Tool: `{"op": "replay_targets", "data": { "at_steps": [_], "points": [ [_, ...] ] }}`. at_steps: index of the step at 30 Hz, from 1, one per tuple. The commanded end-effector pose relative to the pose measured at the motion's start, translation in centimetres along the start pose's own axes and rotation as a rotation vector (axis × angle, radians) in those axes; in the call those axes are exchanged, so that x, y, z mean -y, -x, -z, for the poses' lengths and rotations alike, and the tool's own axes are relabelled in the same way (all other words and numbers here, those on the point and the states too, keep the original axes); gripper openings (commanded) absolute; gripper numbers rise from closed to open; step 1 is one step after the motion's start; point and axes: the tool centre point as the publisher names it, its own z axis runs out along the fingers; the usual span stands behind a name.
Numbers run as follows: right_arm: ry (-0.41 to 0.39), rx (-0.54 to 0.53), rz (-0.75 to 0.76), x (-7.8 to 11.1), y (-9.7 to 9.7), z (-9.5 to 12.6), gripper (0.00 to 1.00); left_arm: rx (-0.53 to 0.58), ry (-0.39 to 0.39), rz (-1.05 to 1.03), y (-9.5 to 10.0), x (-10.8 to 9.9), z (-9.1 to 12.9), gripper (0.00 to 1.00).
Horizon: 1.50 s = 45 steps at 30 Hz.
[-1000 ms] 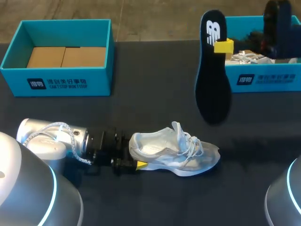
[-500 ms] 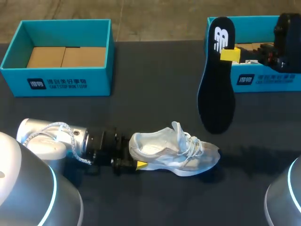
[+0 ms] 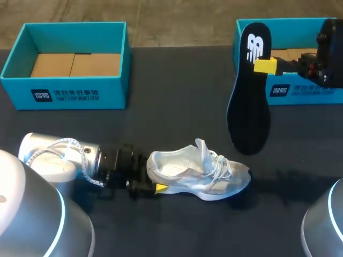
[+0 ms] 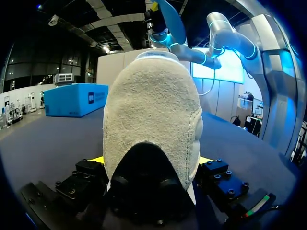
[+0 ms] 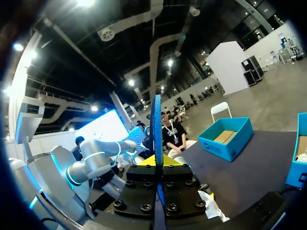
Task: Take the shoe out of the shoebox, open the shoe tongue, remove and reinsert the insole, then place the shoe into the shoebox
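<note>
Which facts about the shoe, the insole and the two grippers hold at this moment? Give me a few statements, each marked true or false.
1. The right gripper holds the insole up off the table. True.
2. The left gripper is shut on the heel of the shoe. True.
3. The shoe sits inside a shoebox. False: it lies on the table, outside both the left shoebox and the right shoebox.
4. The insole is tucked inside the shoe. False: it is out of the shoe, hanging in front of the right shoebox.
5. The shoe stands on its toe. False: it rests on its sole, its heel toward the left gripper.
</note>
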Motion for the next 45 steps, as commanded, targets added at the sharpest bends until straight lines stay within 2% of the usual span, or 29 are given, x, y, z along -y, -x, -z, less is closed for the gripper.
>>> {"op": "replay_targets", "data": {
  "at_steps": [1,6,14,19,31,39,45],
  "points": [
    [-0.001,0.003,-0.001,0.0,0.0,-0.1,0.0,0.002,0.004,0.005,-0.3,-0.8,0.4,1.0],
    [-0.001,0.003,-0.001,0.0,0.0,-0.1,0.0,-0.004,0.003,0.002,-0.3,-0.6,0.8,1.0],
    [-0.001,0.003,-0.001,0.0,0.0,-0.1,0.0,0.03,0.054,0.008,0.1,0.5,1.4,1.0],
    [-0.001,0.003,-0.001,0.0,0.0,-0.1,0.0,0.009,0.095,-0.001,0.3,0.9,1.8,1.0],
    [-0.001,0.003,-0.001,0.0,0.0,-0.1,0.0,-0.008,0.173,0.018,0.5,0.5,2.4,1.0],
    [-0.001,0.003,-0.001,0.0,0.0,-0.1,0.0,0.03,0.264,0.017,0.3,1.1,3.6,1.0],
    [-0.001,0.003,-0.001,0.0,0.0,-0.1,0.0,0.0,0.331,0.018,-0.1,2.1,4.4,1.0]
  ]
}}
